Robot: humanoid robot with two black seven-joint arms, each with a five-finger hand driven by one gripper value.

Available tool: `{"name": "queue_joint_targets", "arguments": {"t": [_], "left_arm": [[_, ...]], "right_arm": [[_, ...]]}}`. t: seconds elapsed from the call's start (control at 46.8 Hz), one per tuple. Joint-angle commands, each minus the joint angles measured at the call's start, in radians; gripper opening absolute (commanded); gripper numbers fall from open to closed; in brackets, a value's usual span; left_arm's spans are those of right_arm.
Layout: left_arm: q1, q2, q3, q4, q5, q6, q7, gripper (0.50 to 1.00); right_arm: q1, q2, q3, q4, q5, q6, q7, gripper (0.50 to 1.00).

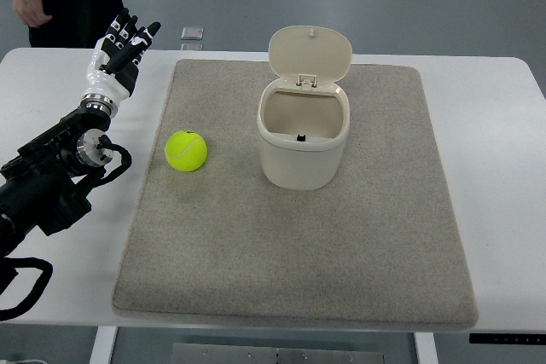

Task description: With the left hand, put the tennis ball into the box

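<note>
Ball resting on the mat, just left of the box and apart from it. Box upright near the mat's middle, lid tipped up and back, inside open to view. Left hand raised above the table, off the mat's far-left corner, well apart from the ball, fingers extended and slightly spread, holding nothing. Left arm reaching in beside the mat's left edge. Person's dark sleeve and hand beyond the table's far-left corner.
</note>
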Motion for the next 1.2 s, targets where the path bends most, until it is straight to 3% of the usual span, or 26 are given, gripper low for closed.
{"name": "queue_joint_targets", "arguments": {"t": [0.0,0.769,1.046,1.175], "left_arm": [[0.0,0.0,0.001,0.0,0.0,0.0,0.0,0.992],[-0.012,0.018,0.033,-0.009,0.008,-0.012,0.009,0.99],[-0.084,0.161,0.326,-0.097,0.02,-0.006,0.012,0.99],[-0.112,0.242,0.415,-0.215,0.02,-0.009,0.014,0.99]], "right_arm": [[0.0,0.0,0.0,0.0,0.0,0.0,0.0,0.901],[0.0,0.0,0.0,0.0,0.0,0.0,0.0,0.901],[0.0,0.0,0.0,0.0,0.0,0.0,0.0,0.901],[0.0,0.0,0.0,0.0,0.0,0.0,0.0,0.901]]}}
